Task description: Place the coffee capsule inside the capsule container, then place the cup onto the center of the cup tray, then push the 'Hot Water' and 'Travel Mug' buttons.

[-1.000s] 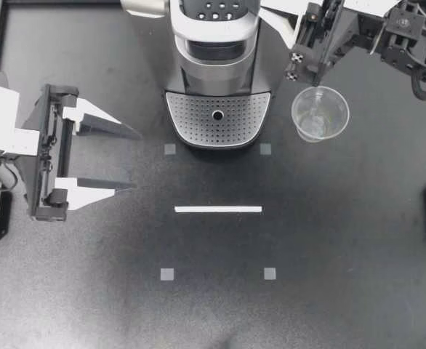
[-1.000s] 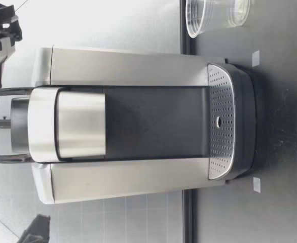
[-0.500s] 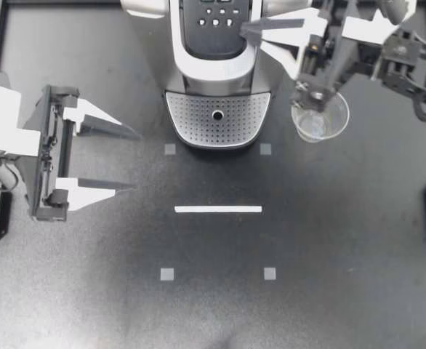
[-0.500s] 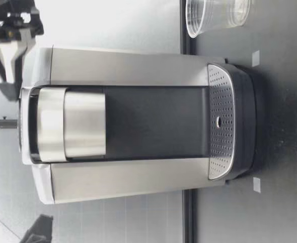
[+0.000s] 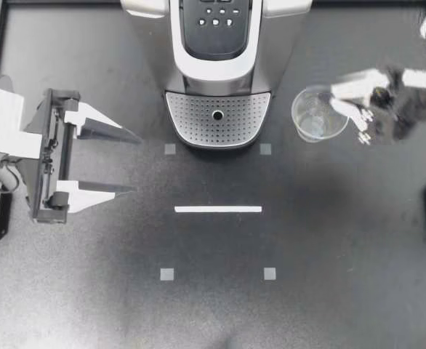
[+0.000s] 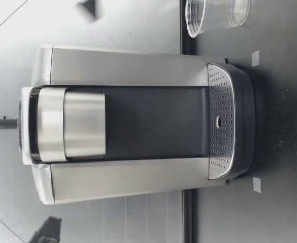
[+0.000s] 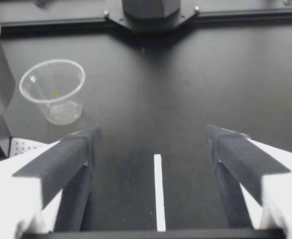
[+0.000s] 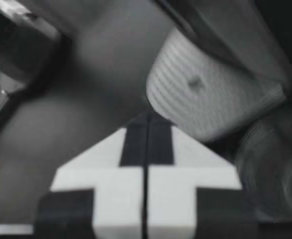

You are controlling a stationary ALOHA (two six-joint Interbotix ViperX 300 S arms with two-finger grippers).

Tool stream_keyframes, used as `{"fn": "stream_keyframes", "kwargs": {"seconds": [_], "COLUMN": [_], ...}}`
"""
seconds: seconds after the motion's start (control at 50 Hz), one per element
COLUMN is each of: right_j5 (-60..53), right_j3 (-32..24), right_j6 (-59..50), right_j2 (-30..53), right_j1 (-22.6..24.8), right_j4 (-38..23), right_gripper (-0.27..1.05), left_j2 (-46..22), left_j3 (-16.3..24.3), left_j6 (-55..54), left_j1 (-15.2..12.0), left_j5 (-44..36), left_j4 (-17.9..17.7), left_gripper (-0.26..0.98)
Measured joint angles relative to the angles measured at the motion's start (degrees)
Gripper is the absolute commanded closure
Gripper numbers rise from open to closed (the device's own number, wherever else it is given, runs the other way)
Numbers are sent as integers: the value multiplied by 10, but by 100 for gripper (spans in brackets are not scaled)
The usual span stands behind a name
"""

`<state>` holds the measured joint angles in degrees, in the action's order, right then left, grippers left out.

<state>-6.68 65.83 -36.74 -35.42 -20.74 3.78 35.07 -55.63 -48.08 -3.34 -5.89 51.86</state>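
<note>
The coffee machine (image 5: 216, 65) stands at the back centre with its lid down and its buttons (image 5: 215, 16) showing. No capsule is visible. Its perforated cup tray (image 5: 217, 116) is bare. The clear plastic cup (image 5: 319, 113) stands upright on the table to the right of the tray. My right gripper (image 5: 344, 98), blurred by motion, is just right of the cup; the right wrist view shows it (image 8: 147, 122) shut and holding nothing, with the tray (image 8: 206, 99) ahead. My left gripper (image 5: 133, 163) hovers open at the table's left, far from the cup (image 7: 54, 89).
A white tape strip (image 5: 218, 209) lies in front of the machine, with small grey square markers (image 5: 167, 274) around it. Raised black edges border the table. The low view shows the machine (image 6: 138, 126) from the front, with the cup (image 6: 217, 15) beside it.
The machine's lid has come down shut. My right gripper has swung off the machine's top and over to the right side of the cup. The left arm has stayed put.
</note>
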Motion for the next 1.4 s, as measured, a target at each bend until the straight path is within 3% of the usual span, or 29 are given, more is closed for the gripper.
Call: {"fn": "stream_keyframes", "kwargs": {"seconds": [0.32,0.54,0.86,1.4], "right_j5": [99,103,94,89], "right_j3": [45,64,64,23], "right_j6": [-70,-75,-93,-101], "right_j2": [-20,-18,32,134], "right_j1": [-60,-102,-107,-107], "right_j4": [-2,-4,-4,-4], "right_gripper": [75,54,26,28], "left_j2": [0,0,-1,-2], "left_j3": [-4,-10,-11,-12], "left_j6": [0,0,1,1], "left_j1": [-4,-5,-9,-10], "left_j5": [-1,-1,-1,-1], "left_j4": [0,0,0,1], "left_gripper": [2,2,2,2]}}
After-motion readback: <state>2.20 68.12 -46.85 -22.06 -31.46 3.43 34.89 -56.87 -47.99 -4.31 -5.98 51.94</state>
